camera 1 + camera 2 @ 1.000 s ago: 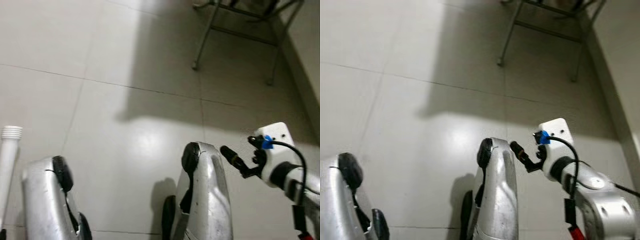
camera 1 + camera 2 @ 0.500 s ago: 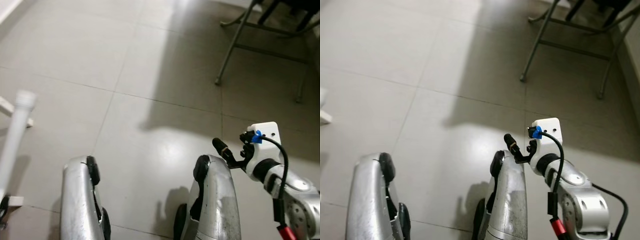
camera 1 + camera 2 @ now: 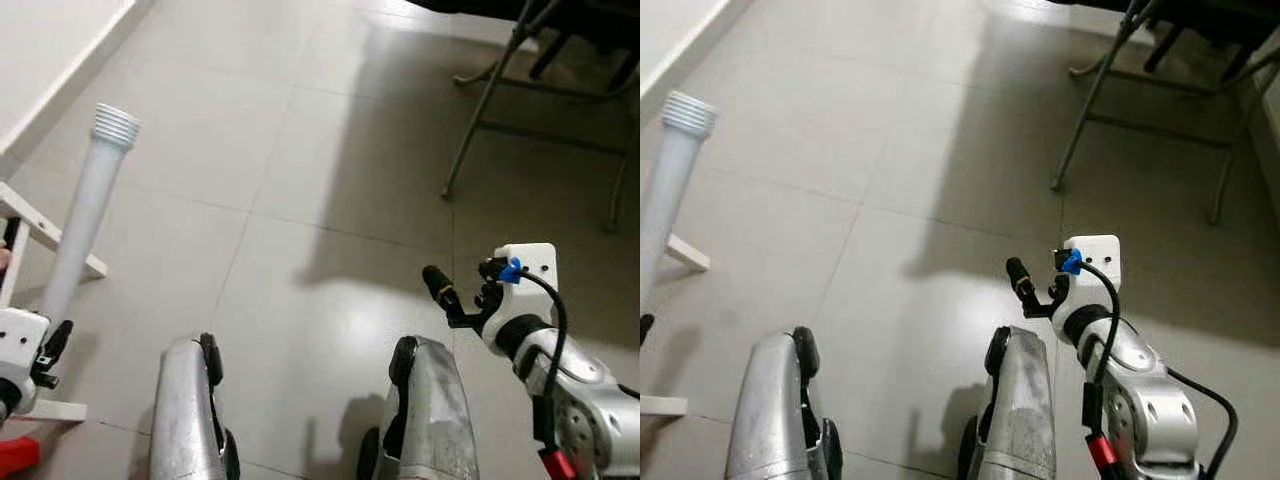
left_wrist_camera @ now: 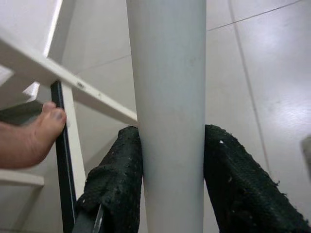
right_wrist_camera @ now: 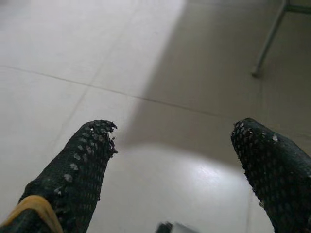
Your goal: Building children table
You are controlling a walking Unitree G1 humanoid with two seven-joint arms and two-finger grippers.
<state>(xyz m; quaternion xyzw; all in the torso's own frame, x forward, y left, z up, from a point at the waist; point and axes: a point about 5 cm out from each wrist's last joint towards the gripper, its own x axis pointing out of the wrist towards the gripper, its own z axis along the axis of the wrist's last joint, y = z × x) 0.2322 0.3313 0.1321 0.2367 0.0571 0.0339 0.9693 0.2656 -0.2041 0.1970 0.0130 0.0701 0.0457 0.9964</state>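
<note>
Left gripper (image 4: 170,184) clamps the white table leg (image 3: 85,215) low, beside the frame (image 4: 73,85) (someone's toe (image 4: 48,121) there). Swinging could hit it. Right gripper (image 5: 180,165) spread, empty.

table leg (image 4: 167,111): smooth matt white plastic | left gripper (image 4: 171,170): rough black pads | floor (image 3: 320,150): glossy tile

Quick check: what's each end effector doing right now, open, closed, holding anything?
Left end effector: closed on the white table leg.
Right end effector: open, holding nothing, above the floor.
</note>
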